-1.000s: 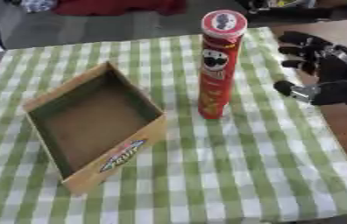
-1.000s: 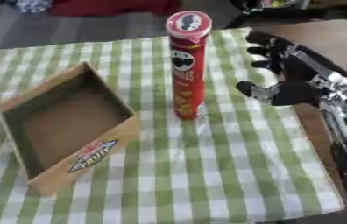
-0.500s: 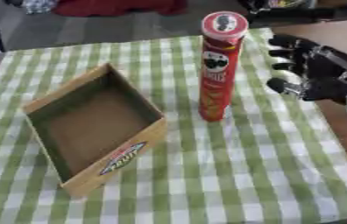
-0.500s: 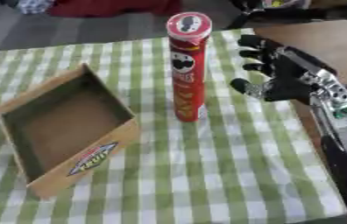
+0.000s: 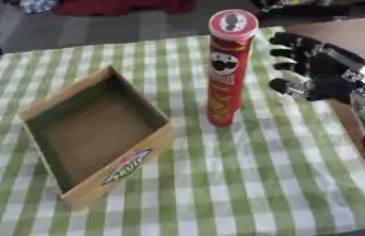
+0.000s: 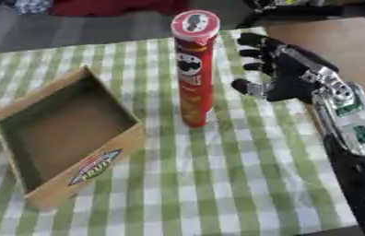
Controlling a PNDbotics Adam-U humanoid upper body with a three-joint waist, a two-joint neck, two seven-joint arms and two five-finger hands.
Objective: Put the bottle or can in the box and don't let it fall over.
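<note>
- Your right hand [image 6: 286, 76] has closed in only a little on the can [image 6: 195, 69] over the last second: it was already just to the right of the can, and now it sits just beside the can's middle, not yet touching.
- The hand is spread, fingers [image 5: 292, 53] fanned toward the can and thumb [image 6: 246, 87] set low, with a gap wide enough to take the tube. It holds nothing.
- The can stands upright on the checked cloth [image 5: 242, 175], exactly where it stood before, just to the right of the box [image 5: 89, 133] and apart from it.
- The box lies open and empty, one corner toward the can, unmoved.
- So you are in the reach, with grasp, lift and placing all still ahead.
- The can is tall and narrow, so it will probably tip easily; a sideways nudge from the fingertips before the thumb closes could knock it toward the box.
- Your left hand shows in neither view.
</note>
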